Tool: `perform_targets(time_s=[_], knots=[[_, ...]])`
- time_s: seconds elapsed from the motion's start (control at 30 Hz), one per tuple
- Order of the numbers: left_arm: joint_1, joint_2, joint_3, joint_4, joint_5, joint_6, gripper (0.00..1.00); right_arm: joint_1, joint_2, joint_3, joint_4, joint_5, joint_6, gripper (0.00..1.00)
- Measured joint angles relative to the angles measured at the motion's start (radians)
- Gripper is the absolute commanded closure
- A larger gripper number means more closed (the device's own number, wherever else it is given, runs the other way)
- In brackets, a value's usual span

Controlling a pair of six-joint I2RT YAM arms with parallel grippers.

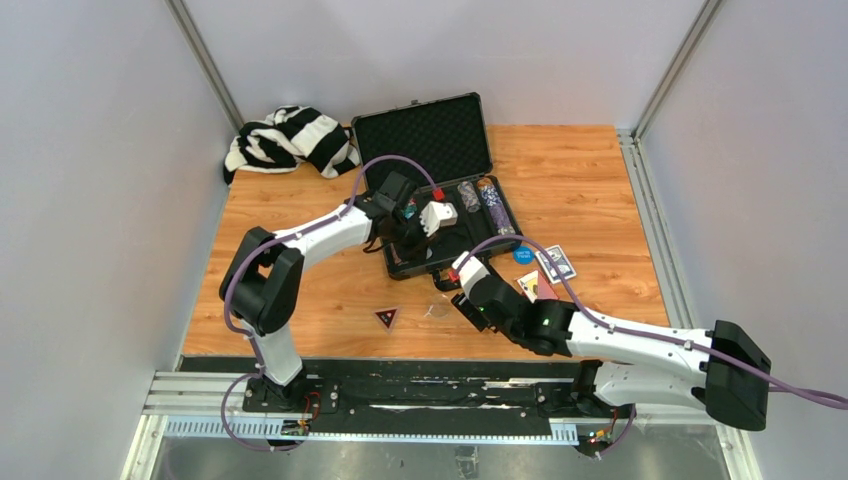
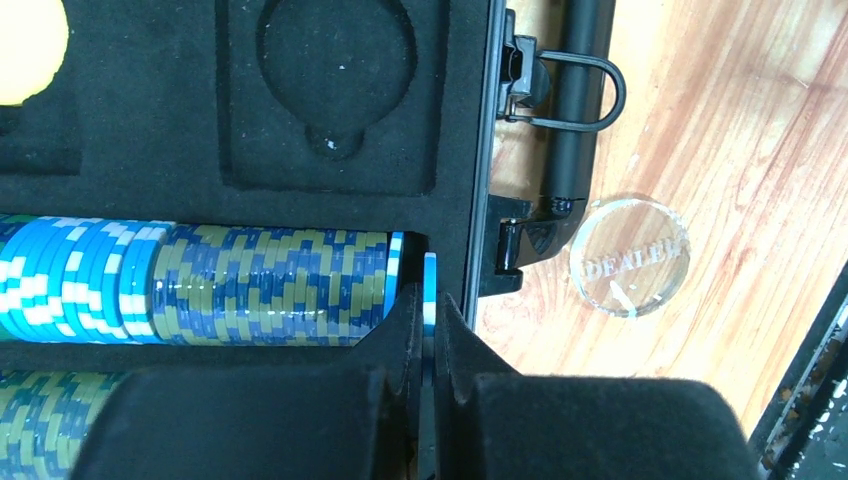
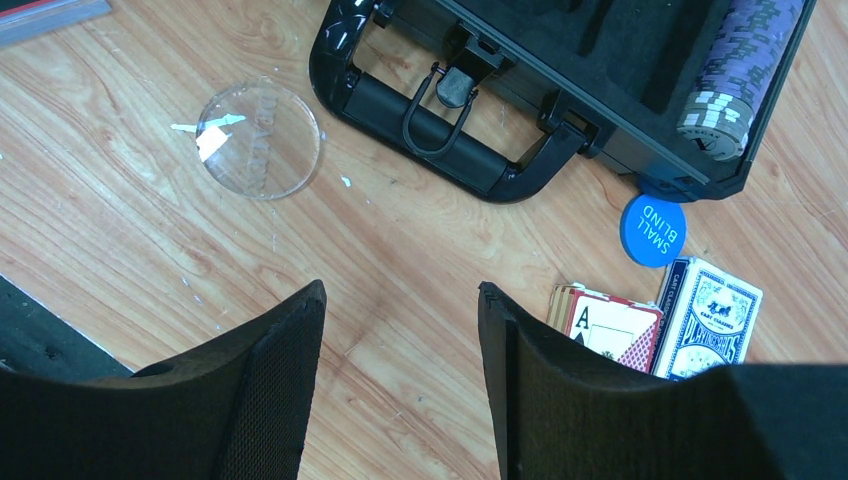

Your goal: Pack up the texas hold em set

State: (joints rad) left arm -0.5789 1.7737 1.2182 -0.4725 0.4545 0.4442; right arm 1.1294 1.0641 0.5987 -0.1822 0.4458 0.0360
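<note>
Blue-edged chip [image 2: 430, 290] pinched in left fingers [image 2: 402, 345] at the case [image 2: 300, 205] slot's end (right fingers [image 3: 285, 370] spread wide over the counter [image 3: 130, 250], holding nothing).

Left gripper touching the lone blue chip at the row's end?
Touching. The left wrist view shows the left gripper shut on the blue chip. Its fingers pinch the chip's edge from both sides, no gap.

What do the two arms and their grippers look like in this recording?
The left arm and right arm have white link shells, black joint housings, and a purple cable looping alongside each. The left gripper and right gripper have wedge-shaped black fingers; the right's show a fine mesh texture.
</note>
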Motion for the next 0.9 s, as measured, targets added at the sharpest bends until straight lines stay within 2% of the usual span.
perform_targets(time_s=[0.37,0.53,0.9], knots=[[-0.002,-0.013,0.005,-0.007,-0.018,0.000,1.00,0.000,0.016,0.000,0.006,0.000,0.000,0.43],[-0.018,-0.018,0.005,-0.010,-0.045,0.000,0.92,0.000,0.016,-0.003,0.006,0.000,0.000,0.43],[-0.028,-0.018,0.044,-0.062,-0.095,-0.014,0.88,0.000,0.018,-0.004,0.006,0.000,0.000,0.43]])
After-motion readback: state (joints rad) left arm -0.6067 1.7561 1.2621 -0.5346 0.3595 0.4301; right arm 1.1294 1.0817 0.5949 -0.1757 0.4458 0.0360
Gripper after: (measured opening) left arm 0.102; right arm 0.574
